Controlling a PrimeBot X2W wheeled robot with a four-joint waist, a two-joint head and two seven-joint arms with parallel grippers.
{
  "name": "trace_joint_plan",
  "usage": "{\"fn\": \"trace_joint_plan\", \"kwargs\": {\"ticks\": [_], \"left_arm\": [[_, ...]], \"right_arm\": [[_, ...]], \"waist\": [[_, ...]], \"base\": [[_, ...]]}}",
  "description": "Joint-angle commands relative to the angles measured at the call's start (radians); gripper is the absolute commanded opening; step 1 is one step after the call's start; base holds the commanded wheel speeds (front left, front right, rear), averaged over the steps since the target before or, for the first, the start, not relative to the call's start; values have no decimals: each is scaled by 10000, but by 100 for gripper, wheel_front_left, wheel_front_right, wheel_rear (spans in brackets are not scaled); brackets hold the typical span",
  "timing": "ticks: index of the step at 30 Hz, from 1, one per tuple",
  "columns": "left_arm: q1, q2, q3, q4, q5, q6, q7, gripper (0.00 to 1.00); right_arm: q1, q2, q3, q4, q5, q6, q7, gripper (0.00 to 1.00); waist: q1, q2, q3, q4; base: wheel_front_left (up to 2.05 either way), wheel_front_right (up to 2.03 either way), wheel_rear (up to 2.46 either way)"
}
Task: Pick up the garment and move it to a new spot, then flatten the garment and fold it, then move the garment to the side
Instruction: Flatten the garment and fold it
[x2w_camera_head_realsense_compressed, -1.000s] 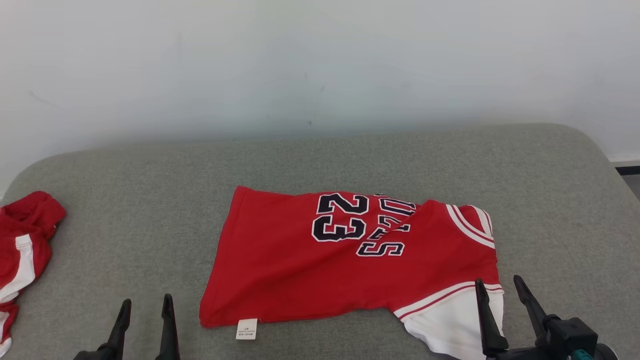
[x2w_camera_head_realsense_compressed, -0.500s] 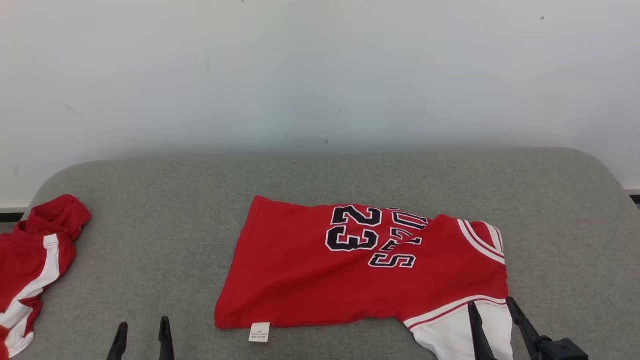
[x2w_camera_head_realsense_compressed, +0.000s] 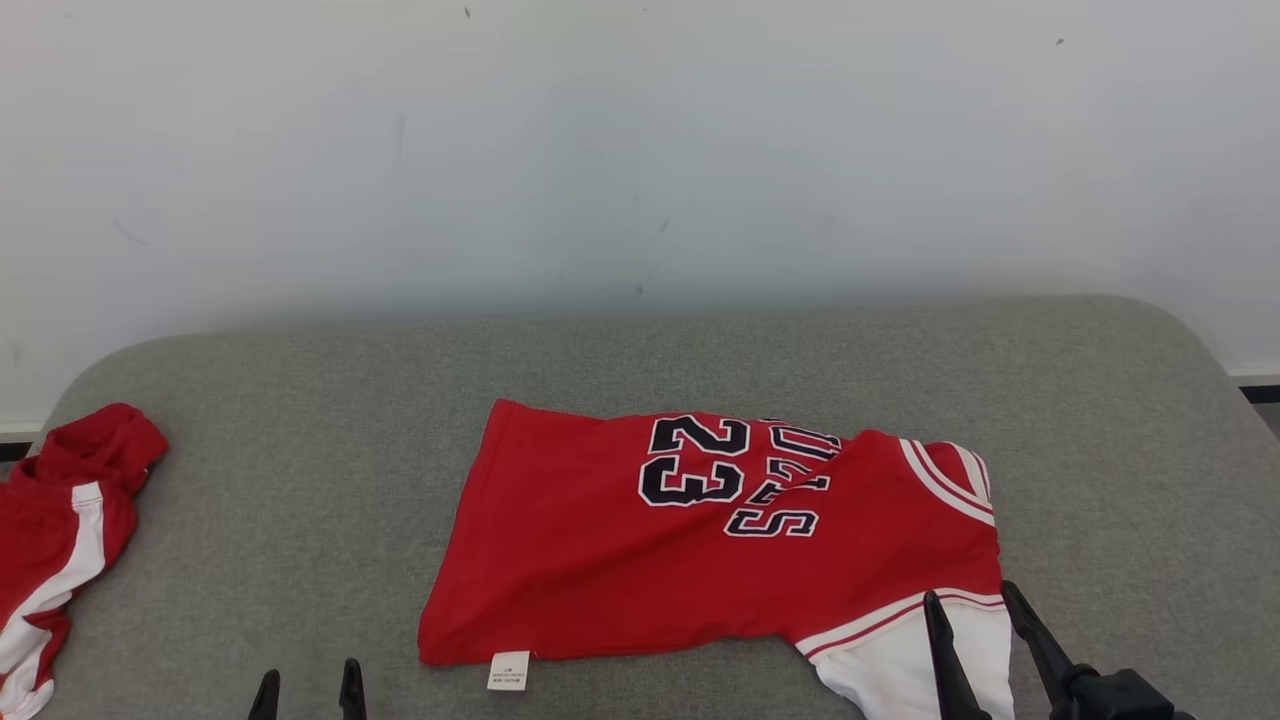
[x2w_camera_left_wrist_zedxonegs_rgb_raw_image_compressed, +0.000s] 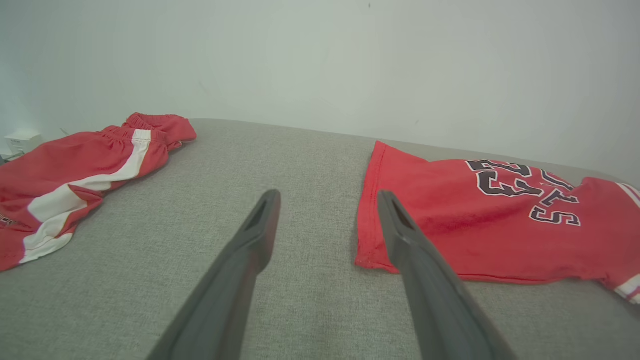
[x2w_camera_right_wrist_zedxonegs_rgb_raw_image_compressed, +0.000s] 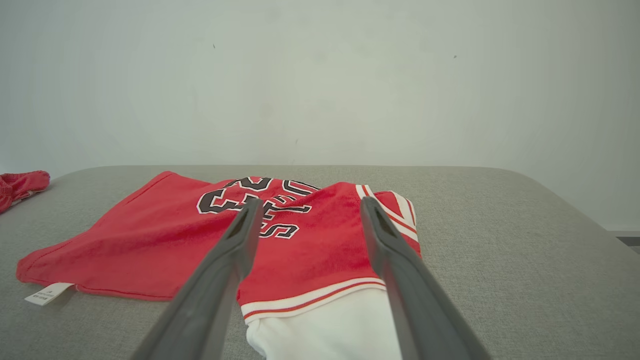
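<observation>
Rising from the near edge of the head view are two end effectors, each with two dark fingers spread apart and nothing between them. The left end effector stands over bare grey tabletop, just left of the garment's near corner. The right end effector is at the white panel at the garment's near right end; whether it touches the cloth cannot be told. One red jersey, numbered 23, lies mid-tabletop, partly folded over, with one white label at its near hem. One pair of red shorts with a white stripe lies crumpled at the far left, well apart. One pale wall stands behind.
</observation>
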Motion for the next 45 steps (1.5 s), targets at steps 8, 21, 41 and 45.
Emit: {"fn": "trace_joint_plan", "kwargs": {"ticks": [8,21,41,45], "left_arm": [[-233,-3,-54,246,-48,-67,-7,100],[-630,30,-300,1119,198,-337,-7,100],[-3635,23,-846,5116,359,-238,-7,100],[-3937,28,-912,5666,392,-177,-7,100]], "right_arm": [[59,-10,55,-56,55,-24,104,100],[48,4,-354,422,174,-24,1003,100],[-1118,-375,-931,2854,168,-24,2407,100],[-1353,-309,-778,3308,238,-24,2558,100]], "waist": [[1,1,43,-61],[1,1,329,-170],[1,1,1934,-590],[1,1,2079,-553]], "base": [[0,0,0],[0,0,0],[0,0,0],[0,0,0]]}}
